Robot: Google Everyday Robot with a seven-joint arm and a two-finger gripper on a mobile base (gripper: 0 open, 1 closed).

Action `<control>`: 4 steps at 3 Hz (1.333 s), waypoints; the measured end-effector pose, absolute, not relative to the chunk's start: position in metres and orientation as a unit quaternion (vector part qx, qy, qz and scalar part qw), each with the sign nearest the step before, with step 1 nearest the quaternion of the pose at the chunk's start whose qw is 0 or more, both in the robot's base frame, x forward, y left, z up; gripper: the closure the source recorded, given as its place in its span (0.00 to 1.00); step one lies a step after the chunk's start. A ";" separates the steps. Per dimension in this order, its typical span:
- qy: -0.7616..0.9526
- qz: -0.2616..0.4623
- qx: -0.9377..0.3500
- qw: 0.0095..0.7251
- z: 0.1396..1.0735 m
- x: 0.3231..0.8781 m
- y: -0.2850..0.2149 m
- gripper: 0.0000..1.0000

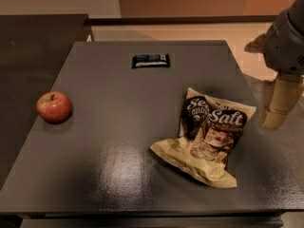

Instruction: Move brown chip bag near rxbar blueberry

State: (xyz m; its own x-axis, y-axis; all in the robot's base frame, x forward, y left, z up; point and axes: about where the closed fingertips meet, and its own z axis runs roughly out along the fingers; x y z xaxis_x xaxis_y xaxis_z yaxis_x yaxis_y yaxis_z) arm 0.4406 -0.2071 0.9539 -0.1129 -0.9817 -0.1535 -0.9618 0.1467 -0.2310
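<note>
Task not started: the gripper hangs off the surface edge, holding nothing (wide open). The brown chip bag lies just beside it, well apart from the rxbar blueberry. We judge grasp and transfer outstanding.

The brown chip bag lies right of centre on the dark table; the rxbar blueberry sits well apart by the far edge, a red apple at left. The claw hangs beside the table's right edge.
</note>
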 end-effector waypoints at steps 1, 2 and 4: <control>0.696 -0.006 -0.706 0.127 0.923 0.439 -0.184 0.00; 0.635 0.026 -0.762 0.124 0.897 0.435 -0.159 0.00; 0.559 0.075 -0.817 0.121 0.866 0.422 -0.124 0.02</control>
